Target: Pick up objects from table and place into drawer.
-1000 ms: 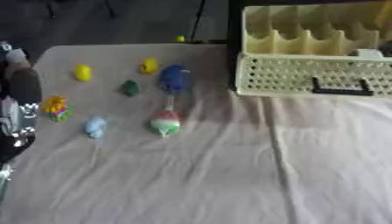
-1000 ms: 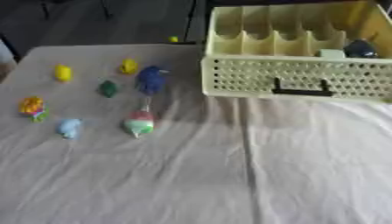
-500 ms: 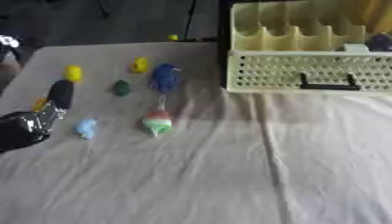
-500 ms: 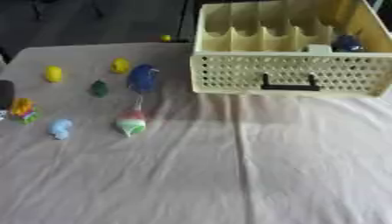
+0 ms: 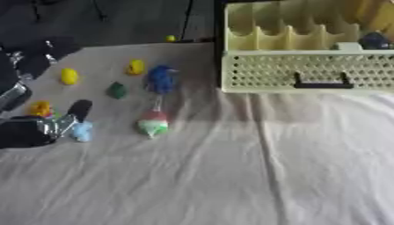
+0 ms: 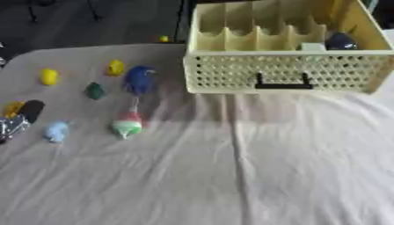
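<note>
Reaching in from the bench's (image 5: pixel 231 176) left edge, our left robot hand (image 5: pixel 34 131) hangs much higher than the pale blue toy (image 5: pixel 82 131); we cannot tell how its fingers stand. The orange toy (image 5: pixel 40 108) sits right by it, so we judge a low sweep could knock either off that near edge. The cream drawer (image 6: pixel 281 70), already holding a dark blue object (image 6: pixel 339 41), lies well apart, across open cloth.

Dark floor (image 5: pixel 115 19) beyond, pale wrinkled tablecloth (image 6: pixel 231 176) (creased), thin dark poles
</note>
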Available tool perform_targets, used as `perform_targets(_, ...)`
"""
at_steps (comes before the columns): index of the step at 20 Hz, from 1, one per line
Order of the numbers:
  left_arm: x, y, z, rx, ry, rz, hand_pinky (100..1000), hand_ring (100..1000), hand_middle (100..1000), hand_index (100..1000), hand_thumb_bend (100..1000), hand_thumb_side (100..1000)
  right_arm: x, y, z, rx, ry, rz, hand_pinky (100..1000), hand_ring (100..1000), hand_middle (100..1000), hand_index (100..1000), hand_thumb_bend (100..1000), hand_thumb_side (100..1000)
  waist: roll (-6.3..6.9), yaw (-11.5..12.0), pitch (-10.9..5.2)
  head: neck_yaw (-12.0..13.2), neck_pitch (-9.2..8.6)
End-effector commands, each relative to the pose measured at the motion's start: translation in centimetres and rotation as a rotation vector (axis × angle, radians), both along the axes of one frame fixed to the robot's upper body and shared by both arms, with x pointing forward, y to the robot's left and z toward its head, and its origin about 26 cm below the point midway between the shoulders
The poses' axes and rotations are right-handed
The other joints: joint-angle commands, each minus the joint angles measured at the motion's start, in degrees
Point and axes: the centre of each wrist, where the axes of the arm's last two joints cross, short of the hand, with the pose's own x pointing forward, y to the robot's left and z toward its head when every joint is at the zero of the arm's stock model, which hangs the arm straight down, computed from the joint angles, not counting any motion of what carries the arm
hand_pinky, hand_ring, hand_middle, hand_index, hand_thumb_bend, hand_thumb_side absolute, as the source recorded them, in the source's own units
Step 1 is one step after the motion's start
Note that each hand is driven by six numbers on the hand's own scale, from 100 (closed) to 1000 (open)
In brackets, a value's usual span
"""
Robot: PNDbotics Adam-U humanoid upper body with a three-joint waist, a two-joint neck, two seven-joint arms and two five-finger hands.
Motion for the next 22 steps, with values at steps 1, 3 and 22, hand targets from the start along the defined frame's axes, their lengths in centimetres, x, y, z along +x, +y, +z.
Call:
perform_targets(1,0.6,2.0,1.1,0.078,0.040,0.096,815,888,898,1000,269,816,-0.3,0.0,0.6,0.049,-0.179,0.075,378,470,440,797,100,668,-0.06,-0.2,-1.44,0.7,0.28)
perform_targets(3,1.1,3.0,1.0,0.089,0.078,0.147,816,892,901,1000,255,808,-0.4,0.0,0.4,0.045,-0.170,0.070,379,469,440,796,100,668,-0.03,-0.3,-1.48,1.0,0.21)
perform_targets(22,3.8,10.6,0.4,-0.151,0.456,0.530,911,980,986,1000,561,888,-0.5,-0.2,-0.5,0.056,-0.121,0.038,390,461,434,774,100,657,-0.09,-1.1,-1.05,2.1,-0.52)
